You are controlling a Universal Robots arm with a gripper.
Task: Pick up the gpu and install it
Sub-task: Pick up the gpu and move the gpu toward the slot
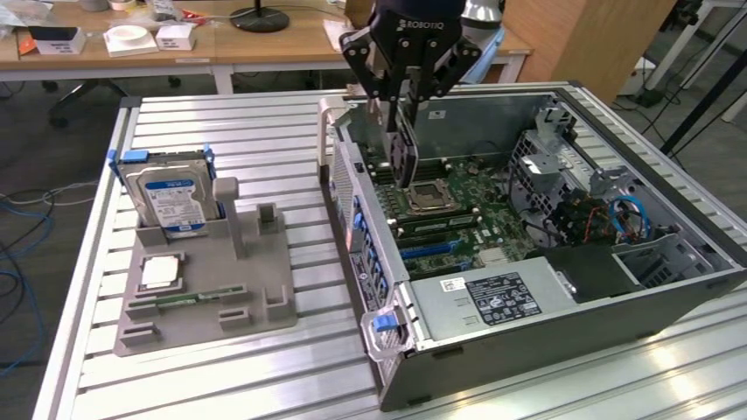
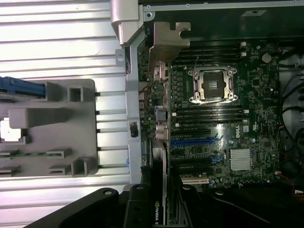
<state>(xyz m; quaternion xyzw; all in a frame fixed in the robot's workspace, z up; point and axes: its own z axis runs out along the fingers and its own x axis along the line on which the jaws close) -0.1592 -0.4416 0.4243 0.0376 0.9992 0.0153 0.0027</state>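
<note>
Jaws partly closed, clamped on gpu [image 1: 403,162], held upright between them, over open case's motherboard [image 1: 473,197]

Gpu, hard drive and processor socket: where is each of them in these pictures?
gpu [image 1: 405,157], exterior view, on its dark flat face.
hard drive [image 1: 173,198], exterior view, on its blue-white label.
processor socket [image 2: 212,84], wrist view, on the dark middle inside its metal frame.
</note>
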